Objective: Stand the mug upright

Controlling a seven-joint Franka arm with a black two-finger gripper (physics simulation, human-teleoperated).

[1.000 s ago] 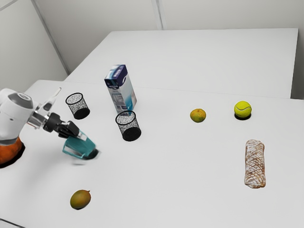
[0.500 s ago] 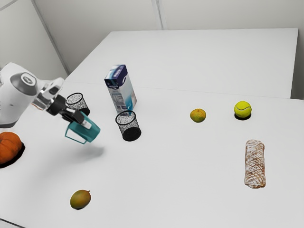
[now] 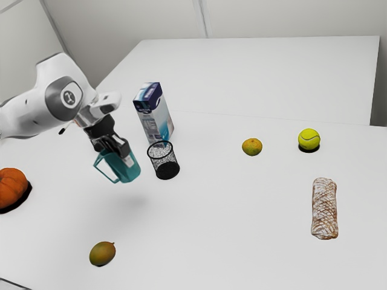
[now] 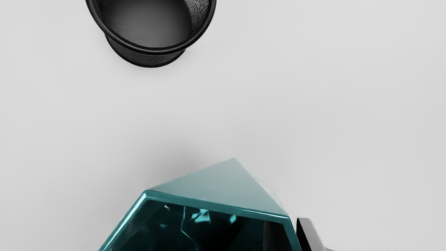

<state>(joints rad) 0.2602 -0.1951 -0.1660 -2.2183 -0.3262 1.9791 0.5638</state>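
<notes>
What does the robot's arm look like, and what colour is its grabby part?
The arm is shiny white with chunky, rounded parts. A big grey oval patch has a small pale marking in its middle. The grabby part, the gripper, is black, and one fingertip has a light grey side.

The arm (image 3: 30,115) has smooth, rounded white shells, with a grey panel (image 3: 55,107) carrying a pale circular emblem (image 3: 69,97). Whitish fittings (image 3: 106,104) lead down to black, angular jaws with a light grey patch (image 3: 128,161) near the tip.
</notes>
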